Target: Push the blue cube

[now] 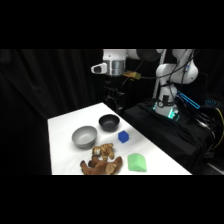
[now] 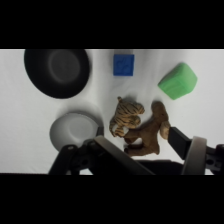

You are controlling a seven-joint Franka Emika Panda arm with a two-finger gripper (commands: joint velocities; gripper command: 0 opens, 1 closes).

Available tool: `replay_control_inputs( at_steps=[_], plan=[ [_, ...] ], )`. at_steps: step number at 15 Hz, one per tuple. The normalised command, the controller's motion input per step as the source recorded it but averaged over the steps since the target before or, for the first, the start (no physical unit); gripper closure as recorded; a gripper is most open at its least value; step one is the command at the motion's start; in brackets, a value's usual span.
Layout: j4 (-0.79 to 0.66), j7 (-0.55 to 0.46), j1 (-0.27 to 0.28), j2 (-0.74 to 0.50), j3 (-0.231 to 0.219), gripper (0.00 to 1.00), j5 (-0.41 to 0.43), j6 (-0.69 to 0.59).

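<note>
**Plush toys in front, blue cube behind them on the white table**

Nearest the side camera lie two stuffed toys: a brown plush animal [image 1: 102,166] at the table's front edge, with a striped tiger toy [image 1: 103,150] touching it just behind. Past them sits the blue cube [image 1: 123,136], resting flat on the white table [image 1: 65,125] with no clear long axis; from the side one corner turns toward the camera, while in the wrist view its top face sits square to the picture's edges. It stands apart from everything, between the black bowl [image 1: 109,121] and the light-green block [image 1: 137,162]. A grey bowl [image 1: 84,136] stands just beside the black one.

High above the table's far corner, the arm holds the gripper [image 1: 116,94] well clear of every object, and the wrist camera looks straight down on them all. Its fingers are spread.
</note>
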Motion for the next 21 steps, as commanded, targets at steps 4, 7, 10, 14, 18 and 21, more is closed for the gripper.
replay_control_inputs(
  at_steps=[4, 7, 10, 14, 18, 21],
  plan=[
    [-0.14, 0.03, -0.013, -0.08, 0.013, 0.00, 0.002, 0.07],
    [-0.34, 0.02, -0.012, -0.22, 0.004, 0.00, 0.038, 0.19],
    [-0.39, 0.10, -0.006, -0.22, 0.025, 0.27, 0.016, 0.33],
    [-0.33, 0.19, -0.021, -0.10, 0.047, 0.62, -0.071, 0.45],
    [-0.23, 0.21, -0.037, 0.06, 0.057, 0.95, -0.140, 0.44],
    [-0.14, 0.23, -0.045, 0.18, 0.059, 1.00, -0.201, 0.40]
  ],
)
